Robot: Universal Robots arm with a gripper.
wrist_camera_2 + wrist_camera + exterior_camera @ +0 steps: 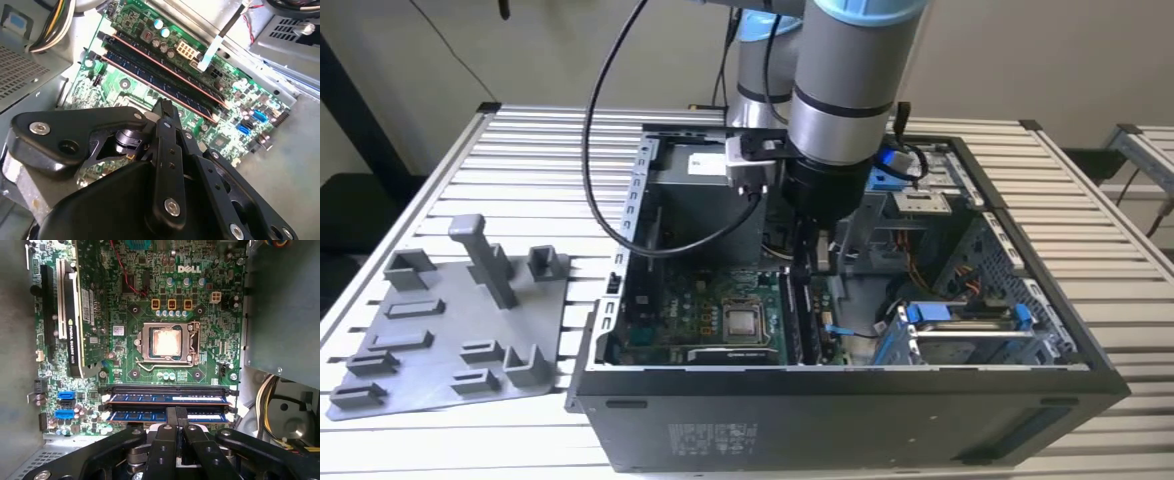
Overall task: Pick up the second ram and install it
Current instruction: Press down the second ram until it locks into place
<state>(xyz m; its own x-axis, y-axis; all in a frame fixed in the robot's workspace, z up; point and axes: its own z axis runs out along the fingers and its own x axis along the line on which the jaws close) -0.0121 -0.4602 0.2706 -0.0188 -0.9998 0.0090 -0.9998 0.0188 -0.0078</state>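
On a table (pixel 440 190) of pale ribbed metal slats, against a plain light wall, an open desktop computer case (pixel 854 410) lies on its side in the exterior view. At nine o'clock from it a grey plastic fixture plate (pixel 447 340) lies flat, with blocky upright pegs and matte faces. The robot arm (pixel 847 80), a smooth grey cylinder with a light-blue ring, comes down from twelve o'clock into the case, and a black cable (pixel 607 190) loops off it.

The arm's bulk hides the back of the motherboard in the exterior view, and the arm itself is cut off at the picture's upper edge. The square silver processor (pixel 744 322) sits bare in its socket; the memory slots lie just at three o'clock from it, dark and hard to make out there.

In both wrist views the gripper (pixel 176 414) (pixel 162 106) is of black angular metal links held by bright screws. Its fingers (pixel 171 426) are drawn close together, and their tips rest on the upper edge of the second ram (pixel 145 416) (pixel 135 70). No sliver of the board is nipped between them.

That stick, a long thin blue-green strip, stands level in its slot on the glossy green motherboard (pixel 210 330). Just beside it and parallel stands another memory stick (pixel 165 399) (pixel 165 66). A graphics card (pixel 82 315) stands edge-on in front of the processor in the exterior view.
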